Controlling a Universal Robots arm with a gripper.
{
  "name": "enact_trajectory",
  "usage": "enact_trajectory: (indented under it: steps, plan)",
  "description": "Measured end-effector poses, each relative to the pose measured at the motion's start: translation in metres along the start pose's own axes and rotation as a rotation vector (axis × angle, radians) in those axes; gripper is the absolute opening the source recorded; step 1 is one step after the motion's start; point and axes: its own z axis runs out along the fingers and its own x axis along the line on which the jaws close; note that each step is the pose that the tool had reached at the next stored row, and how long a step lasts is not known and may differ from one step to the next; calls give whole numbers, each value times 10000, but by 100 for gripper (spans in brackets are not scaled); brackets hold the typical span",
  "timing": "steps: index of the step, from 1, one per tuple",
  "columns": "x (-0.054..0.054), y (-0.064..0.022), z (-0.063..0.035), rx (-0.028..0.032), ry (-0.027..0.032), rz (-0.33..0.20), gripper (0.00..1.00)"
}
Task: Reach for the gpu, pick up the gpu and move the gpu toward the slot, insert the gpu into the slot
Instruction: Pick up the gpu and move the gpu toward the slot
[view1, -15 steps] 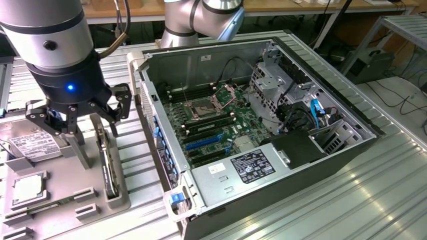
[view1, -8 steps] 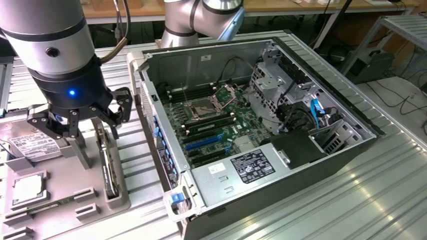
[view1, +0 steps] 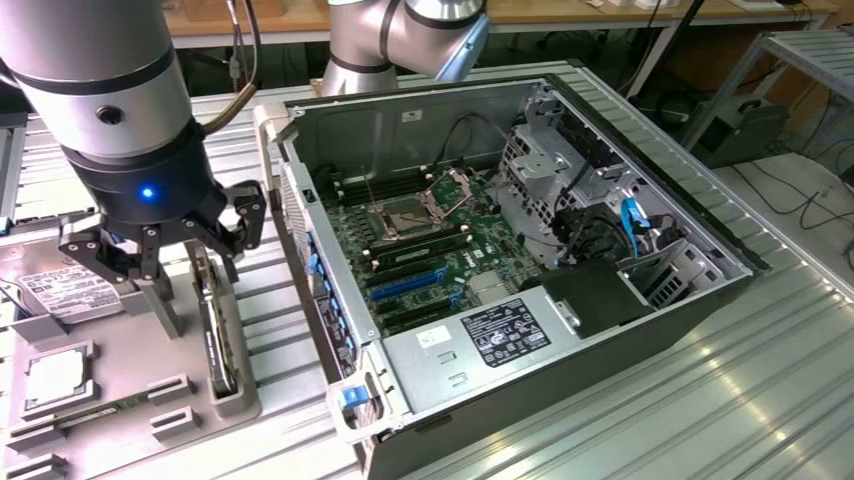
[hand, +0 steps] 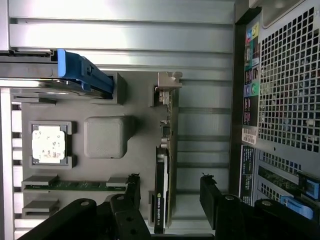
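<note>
Exterior view's left: grey tray (view1: 134, 400) on the table (view1: 747, 400), carrying a hard drive (view1: 67, 290) and a processor (view1: 54, 375).

Claw (view1: 174, 255), released, jaws wide, hung over the gpu (view1: 214, 325), one finger either side, neither touching.

Gpu stood on edge in the tray.

Right: open computer case (view1: 667, 300); blue slot (view1: 407, 285) inside, well apart from the gpu.

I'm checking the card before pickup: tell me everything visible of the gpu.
The gpu is a thin dark circuit card with a silvery metal bracket at one end. It stands on edge in the gray holder beside the open computer case. The open hand straddles it, a finger on each side, gaps showing, not touching.
</note>
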Motion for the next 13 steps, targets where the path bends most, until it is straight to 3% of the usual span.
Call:
enact_trajectory:
  steps: [13]
  plan:
    - [3, -5, 111, -1, 0, -8, 60]
